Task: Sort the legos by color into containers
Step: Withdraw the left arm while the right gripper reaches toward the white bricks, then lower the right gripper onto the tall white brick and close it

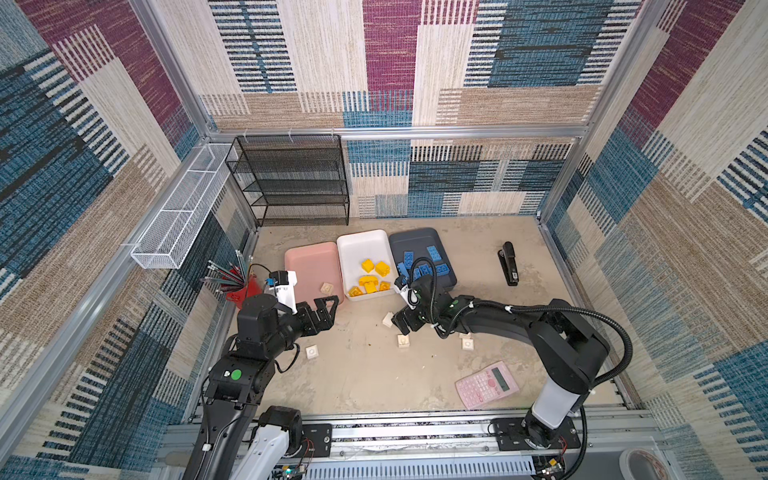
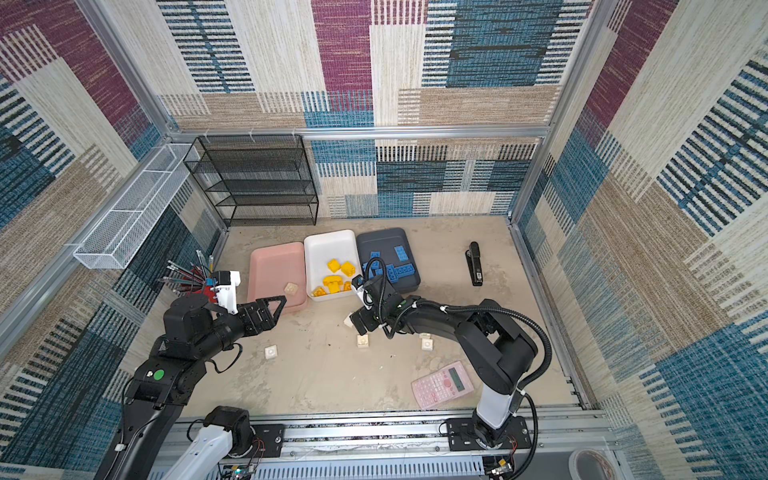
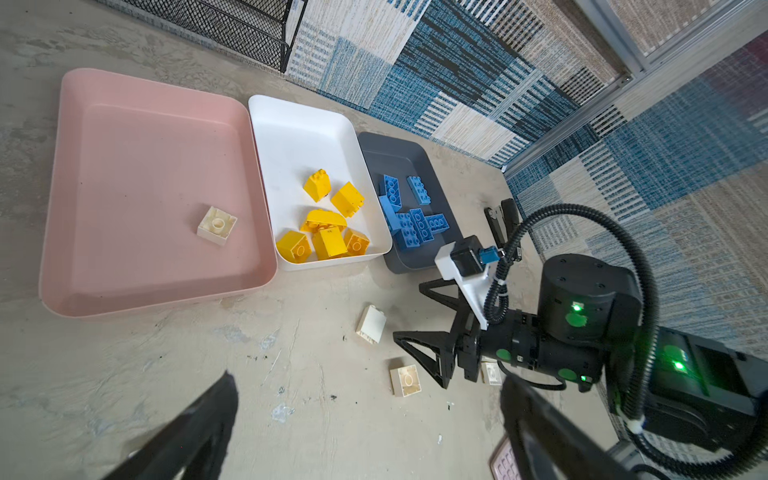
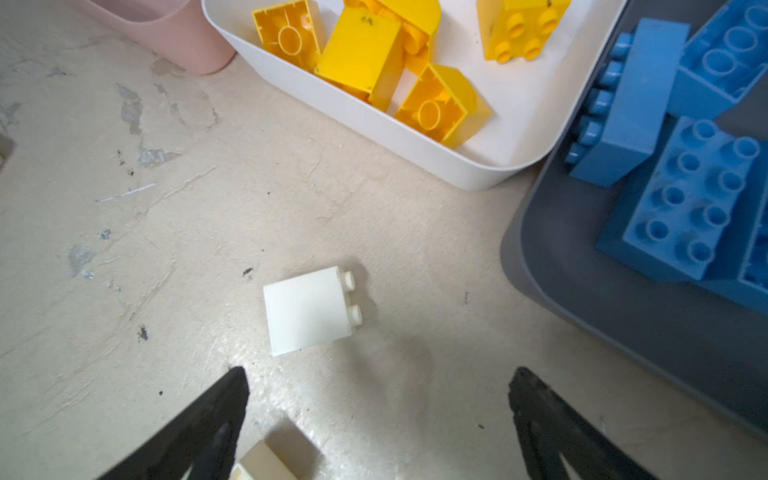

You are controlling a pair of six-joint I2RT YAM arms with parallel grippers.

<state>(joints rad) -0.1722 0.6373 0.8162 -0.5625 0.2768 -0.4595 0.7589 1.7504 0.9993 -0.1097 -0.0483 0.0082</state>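
Four cream bricks (image 1: 311, 352) at least lie loose on the table (image 1: 365, 382), a fifth perhaps half hidden under my right arm. The one I take as next, the tipped brick (image 4: 309, 309), rests on its side just ahead of my right gripper (image 4: 380, 374), near the corner of the white tray (image 4: 415, 145) but apart from it. As my jaws stand they would close on its studded end and its hollow end, so I judge a quarter turn of the wrist wise, to put the pads on two plain walls. Then I would go forward until the brick sits between the fingers, drop close to the table and squeeze gently, since so light a block will skid if one finger arrives first. A second brick (image 4: 262, 461) lies right beside one right fingertip, whether touching I cannot tell, and I would keep from nudging it. The load belongs, I reckon, in the pink tray (image 1: 299, 257), where one cream brick (image 3: 216, 225) lies hollow side up. The yellow bricks (image 1: 368, 266) sit in the white tray and the blue bricks (image 1: 434, 252) in the grey tray (image 1: 415, 239), so only cream looks left to sort. My right fingers are spread wide and empty. My left gripper (image 1: 332, 309) is likewise spread wide with nothing in it, hanging over the table just short of the near corner of the pink tray, with the brick inside further ahead
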